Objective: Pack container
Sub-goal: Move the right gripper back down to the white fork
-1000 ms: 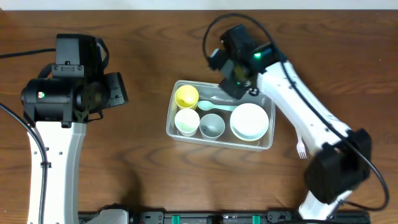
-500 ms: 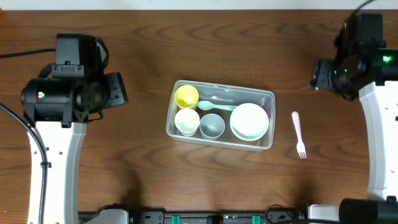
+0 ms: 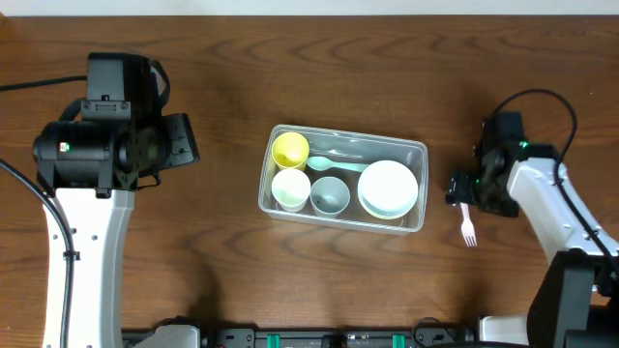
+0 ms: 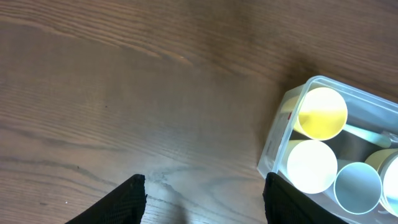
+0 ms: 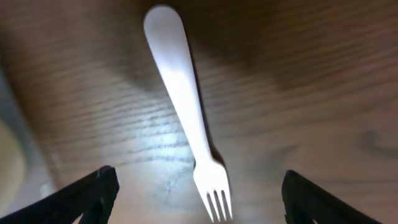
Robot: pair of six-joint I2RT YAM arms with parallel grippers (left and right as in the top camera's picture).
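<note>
The clear plastic container sits mid-table. It holds a yellow cup, a white cup, a grey-blue cup, a white bowl and a pale green spoon. It also shows in the left wrist view. A pale pink fork lies on the table right of the container. My right gripper is open just above the fork, fingers on either side of its tines. My left gripper is open and empty, left of the container.
The table is dark brown wood. The right arm's cable loops above its wrist. The left arm's body stands at the table's left side.
My right arm swung from over the container out to the far right, then came down over the fork. The left arm has not moved.
</note>
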